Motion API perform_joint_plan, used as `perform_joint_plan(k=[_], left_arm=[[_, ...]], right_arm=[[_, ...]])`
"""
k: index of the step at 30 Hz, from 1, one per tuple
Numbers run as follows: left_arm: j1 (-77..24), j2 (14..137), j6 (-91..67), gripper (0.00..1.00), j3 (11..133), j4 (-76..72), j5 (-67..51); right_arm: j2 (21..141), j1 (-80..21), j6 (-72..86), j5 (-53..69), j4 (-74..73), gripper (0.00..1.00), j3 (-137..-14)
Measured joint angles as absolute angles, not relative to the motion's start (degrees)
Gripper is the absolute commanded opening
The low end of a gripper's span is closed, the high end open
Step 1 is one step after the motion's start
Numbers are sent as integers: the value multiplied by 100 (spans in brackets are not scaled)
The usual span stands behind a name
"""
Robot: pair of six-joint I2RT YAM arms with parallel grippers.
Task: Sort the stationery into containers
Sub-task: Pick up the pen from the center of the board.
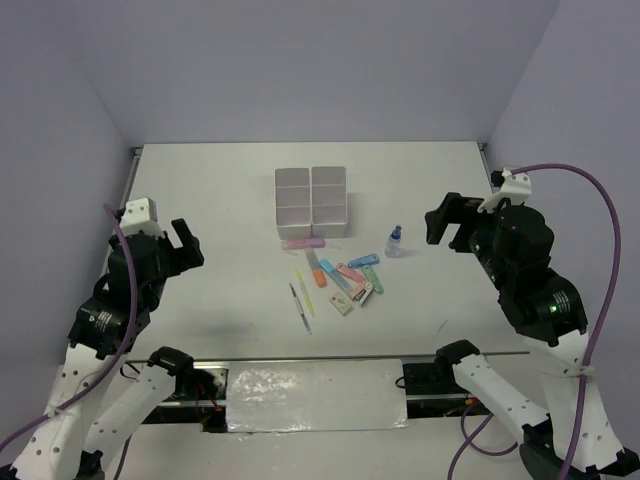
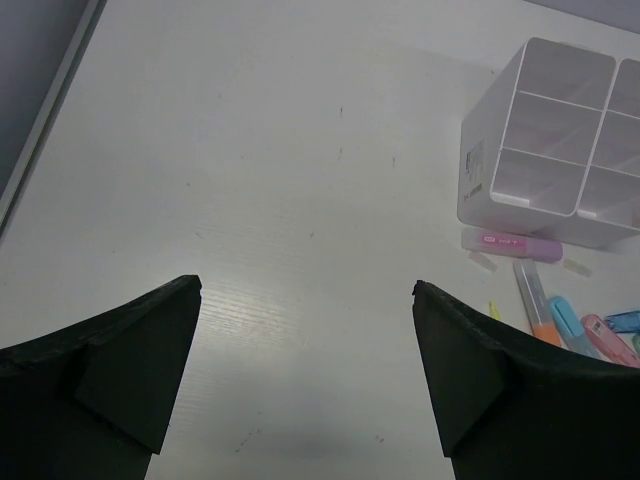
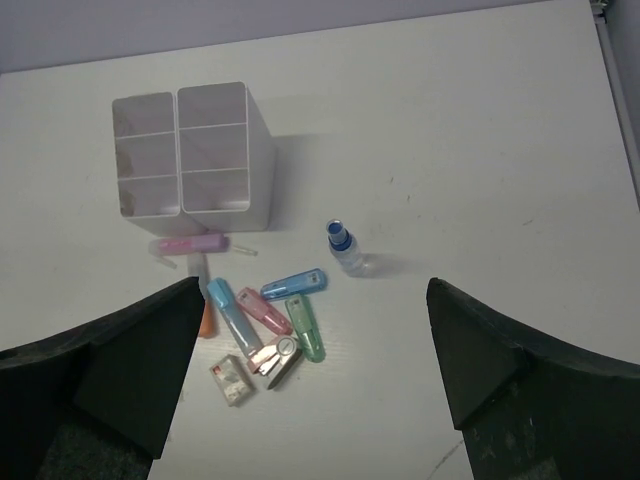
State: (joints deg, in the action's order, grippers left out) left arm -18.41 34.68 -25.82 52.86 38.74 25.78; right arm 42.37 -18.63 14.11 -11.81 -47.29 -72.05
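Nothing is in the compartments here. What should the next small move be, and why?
Probably move the right pincer left toward the pens and markers in front of the containers. It and the left pincer are open and empty. The pens and markers still lie loose on the table, waiting to be sorted into the containers.

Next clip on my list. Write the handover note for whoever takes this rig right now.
Left gripper: open, empty, over bare table left of the containers.
Right gripper: open, empty, off to the right of the stationery.
Containers: all six compartments look empty.
Stationery: all loose on the table in front of the containers, with the small bottle right of the pile.
Done: nothing sorted.
Left: every piece.
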Motion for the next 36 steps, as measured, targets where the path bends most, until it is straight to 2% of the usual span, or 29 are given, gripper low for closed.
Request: perform_joint_plan(k=[7,11,13,18,21,22,24,28,36], left_arm=[[-1813,3461,-2582,99,5286,3874,2600],[-1743,3470,-2582,99,5286,3874,2596],[-1647,3481,-2582,99,5286,3876,2589],[-1341,3555,-2591,99,5286,3894,2633],[-1306,3605,-2615,99,5286,3905,2722],[-1299,3627,-2628,99,5286,3913,2757],[-1295,3671,-2694,99,5286,3955,2832],[-1286,3741,-2722,99,5286,3990,2873],[-1282,3675,-2722,99,5286,3986,2873]], right_arm=[[4169,-1863,1406,-1120,-4722,100,-7205],[4204,-1905,1437,-526,-4648,100,-7201],[4484,-2499,1594,-637,-4578,100,-7199],[6246,-5140,2056,-1404,-4178,99,-7207],[7524,-5854,2333,-1573,-3870,86,-7059],[7902,-6012,2410,-1614,-3844,77,-7030],[8488,-6261,2545,-1643,-3767,76,-7032],[9332,-6578,2740,-1715,-3629,54,-7150],[10064,-6678,2961,-1599,-3197,49,-7212]])
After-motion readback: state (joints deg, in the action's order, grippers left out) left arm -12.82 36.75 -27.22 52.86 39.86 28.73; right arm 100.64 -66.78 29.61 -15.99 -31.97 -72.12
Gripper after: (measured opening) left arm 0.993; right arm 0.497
